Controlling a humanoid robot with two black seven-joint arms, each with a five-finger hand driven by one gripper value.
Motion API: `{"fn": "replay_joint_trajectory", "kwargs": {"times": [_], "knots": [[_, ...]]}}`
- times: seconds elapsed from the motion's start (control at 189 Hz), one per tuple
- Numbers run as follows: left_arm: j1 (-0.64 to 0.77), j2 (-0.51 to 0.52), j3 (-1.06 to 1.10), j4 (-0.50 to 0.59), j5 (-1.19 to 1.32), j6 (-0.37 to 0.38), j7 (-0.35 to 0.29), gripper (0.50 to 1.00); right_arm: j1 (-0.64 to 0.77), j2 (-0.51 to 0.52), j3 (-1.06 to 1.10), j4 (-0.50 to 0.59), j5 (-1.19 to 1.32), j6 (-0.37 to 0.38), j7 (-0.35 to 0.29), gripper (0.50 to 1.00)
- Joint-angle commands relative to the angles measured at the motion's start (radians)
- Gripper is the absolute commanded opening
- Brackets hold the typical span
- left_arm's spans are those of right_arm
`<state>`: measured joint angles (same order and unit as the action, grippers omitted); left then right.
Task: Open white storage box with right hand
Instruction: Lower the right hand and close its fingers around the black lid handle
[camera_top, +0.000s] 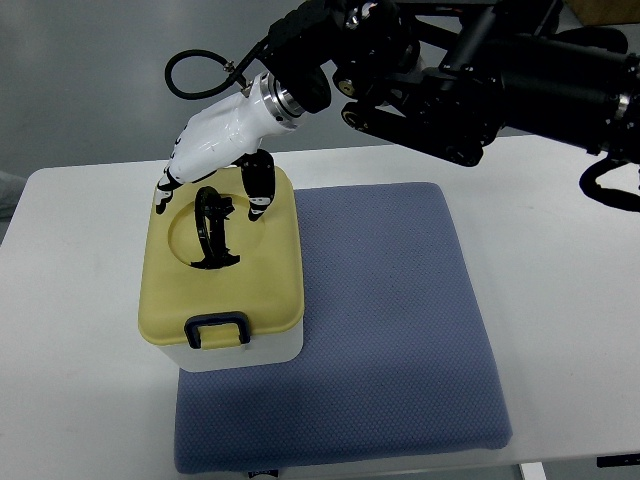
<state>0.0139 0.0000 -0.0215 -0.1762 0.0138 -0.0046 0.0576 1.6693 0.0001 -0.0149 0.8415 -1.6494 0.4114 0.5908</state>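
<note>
Maybe the white storage box (232, 300) tips or slides on the soft blue mat (390, 320) if the lid sticks. It sits at the mat's left edge on the bench (70, 300), yellow lid shut. The right hand (222, 160) hangs over the raised black handle (213, 228), fingers spread open, holding nothing.
</note>
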Motion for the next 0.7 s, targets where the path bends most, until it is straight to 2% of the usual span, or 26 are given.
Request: {"fn": "replay_joint_trajectory", "kwargs": {"times": [0.0,0.074,0.693], "knots": [[0.000,0.000,0.000,0.000,0.000,0.000,0.001,1.000,-0.003,0.000,-0.005,0.004,-0.001,-0.002,0.004,0.864],[0.000,0.000,0.000,0.000,0.000,0.000,0.001,1.000,-0.005,0.000,-0.005,0.008,0.000,-0.002,0.009,0.809],[0.000,0.000,0.000,0.001,0.000,0.000,0.001,1.000,-0.045,0.000,-0.004,0.045,-0.003,-0.025,0.011,0.709]]}}
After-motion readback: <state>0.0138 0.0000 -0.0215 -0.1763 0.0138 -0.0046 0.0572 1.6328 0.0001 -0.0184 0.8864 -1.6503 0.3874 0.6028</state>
